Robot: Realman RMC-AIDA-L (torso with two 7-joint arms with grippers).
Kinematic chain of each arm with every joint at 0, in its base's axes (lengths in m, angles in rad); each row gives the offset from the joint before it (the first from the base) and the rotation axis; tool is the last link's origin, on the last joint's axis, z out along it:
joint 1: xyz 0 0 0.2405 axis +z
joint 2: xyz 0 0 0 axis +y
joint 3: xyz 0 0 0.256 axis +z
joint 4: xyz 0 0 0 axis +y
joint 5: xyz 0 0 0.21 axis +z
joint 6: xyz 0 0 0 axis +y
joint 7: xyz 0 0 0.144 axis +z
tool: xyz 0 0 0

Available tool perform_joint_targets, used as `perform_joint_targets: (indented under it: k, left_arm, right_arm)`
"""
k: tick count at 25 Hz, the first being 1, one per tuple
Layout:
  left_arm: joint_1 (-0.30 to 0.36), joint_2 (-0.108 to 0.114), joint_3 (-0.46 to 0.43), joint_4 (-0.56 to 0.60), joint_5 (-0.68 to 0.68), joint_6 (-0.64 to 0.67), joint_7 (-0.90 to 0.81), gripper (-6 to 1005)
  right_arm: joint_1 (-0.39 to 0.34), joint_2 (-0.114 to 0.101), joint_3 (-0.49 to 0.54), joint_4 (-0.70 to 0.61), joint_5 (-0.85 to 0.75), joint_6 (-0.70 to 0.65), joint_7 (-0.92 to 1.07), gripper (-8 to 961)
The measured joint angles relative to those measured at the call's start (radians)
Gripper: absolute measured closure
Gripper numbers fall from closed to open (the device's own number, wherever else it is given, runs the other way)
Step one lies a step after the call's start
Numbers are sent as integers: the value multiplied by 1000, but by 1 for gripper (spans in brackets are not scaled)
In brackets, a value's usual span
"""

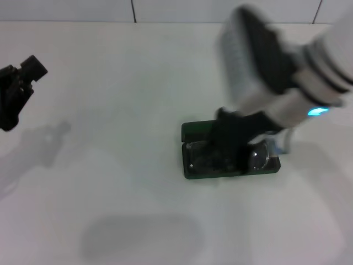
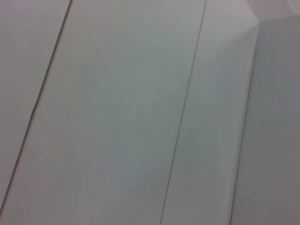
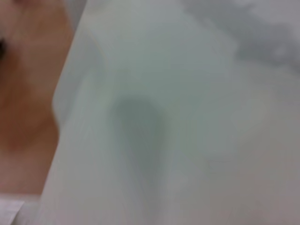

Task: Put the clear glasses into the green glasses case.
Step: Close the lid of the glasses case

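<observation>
Lighting's pretty flat and bright overall, white table (image 1: 110,83) nearly washed out in the head view. Soft grey shadows sit on it: one under the left gripper (image 1: 19,91) on the left side, a wide smudgy one at the near edge. The right arm (image 1: 287,72) is smeared with blur, and a small cyan light glows on it. The clear glasses (image 1: 256,157) catch a little glare inside the green glasses case (image 1: 193,132). The left wrist view is evenly lit and dull; the right wrist view is soft, mostly pale table with blurry grey shadows and a brown area at left.

The clear glasses (image 1: 256,156) lie inside the open green glasses case (image 1: 190,165) on the table.
</observation>
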Motion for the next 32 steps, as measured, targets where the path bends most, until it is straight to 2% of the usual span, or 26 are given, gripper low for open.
perform_joint_targets:
  k: [4,5,6,10,13,14,15,17,18,19,22,23,24,27,30,32]
  left_arm:
    - [-35,2,0,23,-3,1,-47,927]
    - [-50,3,0,24,-2,0,-54,927]
    - [-64,6,0,24,-2,-1,-61,927]
    - [-133,26,8,29,27,-23,-143,927]
    - [-178,37,10,71,99,-38,-216,927]
    - [-178,37,10,71,99,-38,-216,927]
    - [-210,34,10,100,158,-60,-254,927]
    - [-276,16,11,112,234,-113,-284,902]
    - [-276,16,11,112,234,-113,-284,878]
    - [-342,-6,12,107,314,-181,-305,853]
    - [-403,-37,13,103,408,-263,-317,779]
    - [-425,-49,19,98,447,-296,-316,782]
    - [-436,-53,31,90,464,-314,-316,786]
    - [-465,-53,81,52,482,-360,-317,796]
    - [-529,-57,253,-37,477,-494,-315,799]
    - [-539,-60,304,-56,462,-534,-315,799]
  right_arm:
    - [-254,0,172,-216,91,1,-99,745]
    - [-254,0,172,-216,91,1,-99,745]
    - [-373,0,284,-246,251,6,-190,744]
    - [-494,-3,486,-146,576,-18,-337,743]
    - [-519,-4,635,15,781,-110,-463,742]
    - [-527,-4,722,135,849,-152,-523,742]
    - [-527,-4,722,135,849,-152,-523,741]
    - [-544,-6,828,248,872,-167,-560,741]
    - [-553,-8,904,311,867,-174,-575,740]
    - [-559,-11,950,349,862,-181,-585,740]
    - [-562,-30,1162,540,835,-278,-664,624]
    - [-562,-36,1224,598,830,-313,-694,585]
    - [-564,-41,1273,640,827,-341,-718,547]
    - [-583,-38,1325,683,824,-358,-755,432]
    - [-602,-33,1332,701,825,-355,-783,319]
    - [-603,-33,1334,724,823,-353,-800,319]
